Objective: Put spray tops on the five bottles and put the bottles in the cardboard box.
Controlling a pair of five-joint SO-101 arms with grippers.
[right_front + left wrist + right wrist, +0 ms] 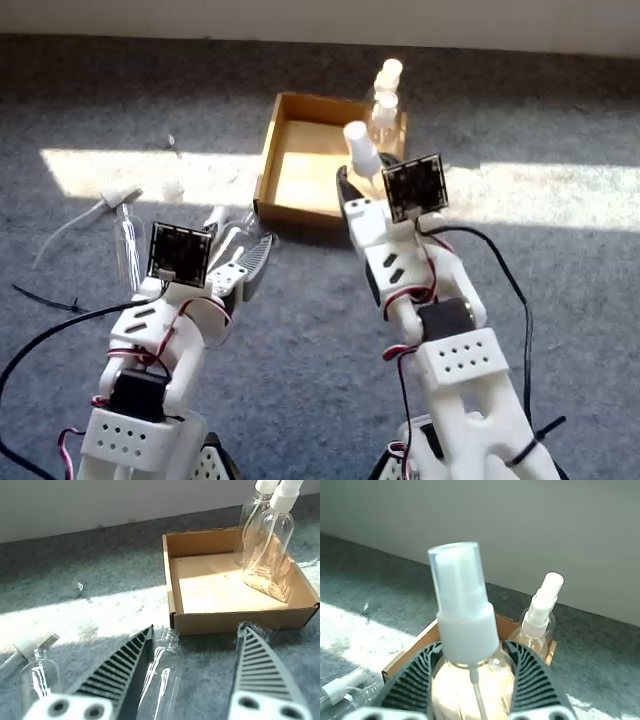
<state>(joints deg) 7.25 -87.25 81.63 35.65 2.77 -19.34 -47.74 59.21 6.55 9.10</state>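
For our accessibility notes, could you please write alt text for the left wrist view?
The open left gripper has a capless clear bottle lying between its fingers on grey carpet, before an open cardboard box. Two bottles with spray tops show at the box's far corner; another capless bottle and a loose spray top sit to one side.

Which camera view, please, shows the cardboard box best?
Left wrist view: the cardboard box shows floor and walls. In the high view the right arm covers a corner; the right wrist view catches rim beside the held bottle.
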